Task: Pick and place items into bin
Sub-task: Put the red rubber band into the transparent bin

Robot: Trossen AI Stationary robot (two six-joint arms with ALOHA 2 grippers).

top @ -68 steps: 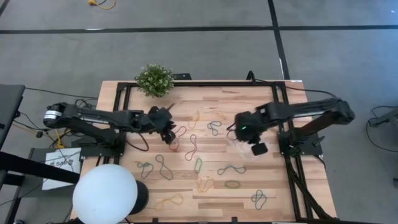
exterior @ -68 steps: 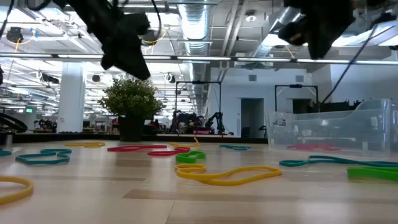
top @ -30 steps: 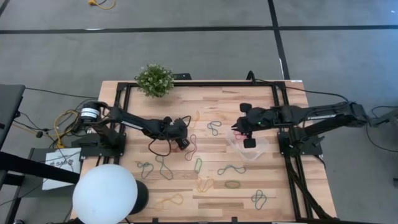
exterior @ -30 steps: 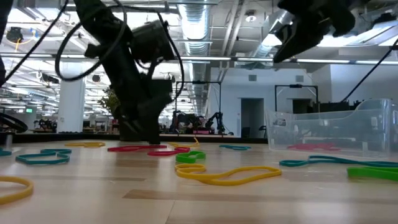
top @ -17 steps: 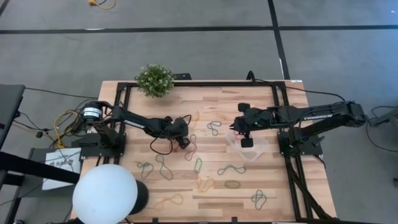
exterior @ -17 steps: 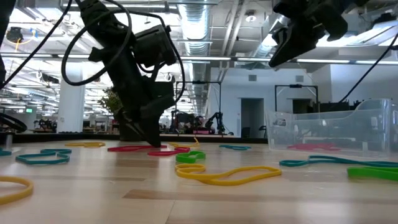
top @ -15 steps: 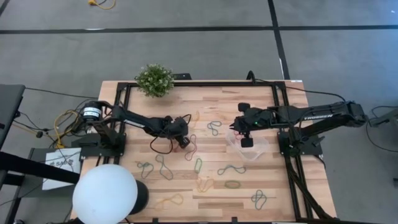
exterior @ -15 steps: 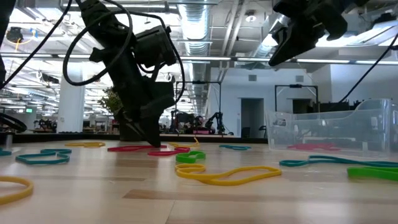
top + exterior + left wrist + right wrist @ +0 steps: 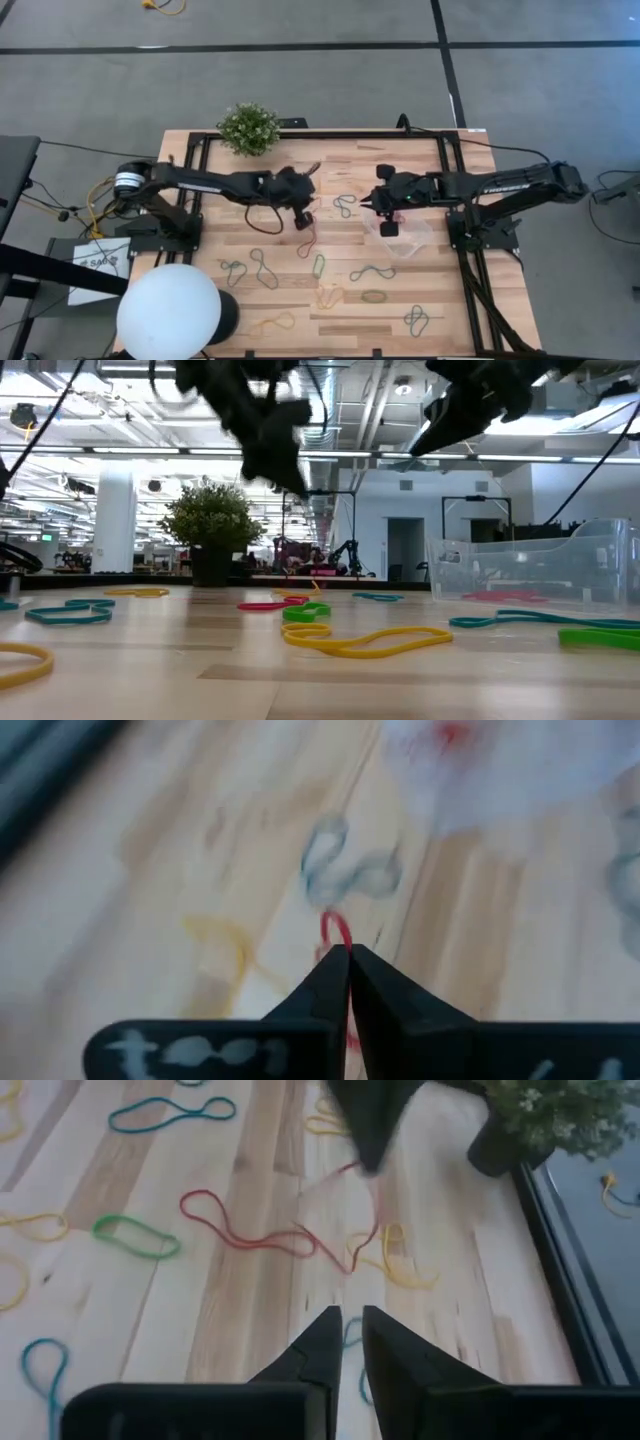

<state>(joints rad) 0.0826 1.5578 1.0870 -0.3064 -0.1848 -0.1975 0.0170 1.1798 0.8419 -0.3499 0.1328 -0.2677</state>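
Coloured rubber bands lie scattered over the wooden table (image 9: pixel 420 160). My left gripper (image 9: pixel 304 218) hangs above the table's middle, shut on a red band (image 9: pixel 336 925). In the right wrist view that band (image 9: pixel 345 1172) trails blurred below it. A second red band (image 9: pixel 250 1235) lies flat on the wood underneath. The clear bin (image 9: pixel 412 236) stands right of centre with a red band (image 9: pixel 510 597) inside. My right gripper (image 9: pixel 386 222) hovers over the bin's left rim. Its fingers (image 9: pixel 352 1325) stand a narrow gap apart with nothing between them. My left gripper pinches the red band's upper end (image 9: pixel 338 935) between its two fingertips. The fingers slant downward. The band hangs below them, clear of the table; the blur hides how slack it is.
A potted plant (image 9: pixel 248 128) stands at the far left corner. A white sphere (image 9: pixel 168 312) covers the near left corner. Black frame rails (image 9: pixel 452 180) run beside both arm bases. Green (image 9: pixel 135 1235), blue (image 9: pixel 170 1115) and yellow (image 9: pixel 365 640) bands lie toward the near side.
My left gripper came to a point on a red band on the table, took hold and rose steeply, going a little toward the far right and rolling. That band has left the wood. My right gripper has drifted slightly toward the table's left.
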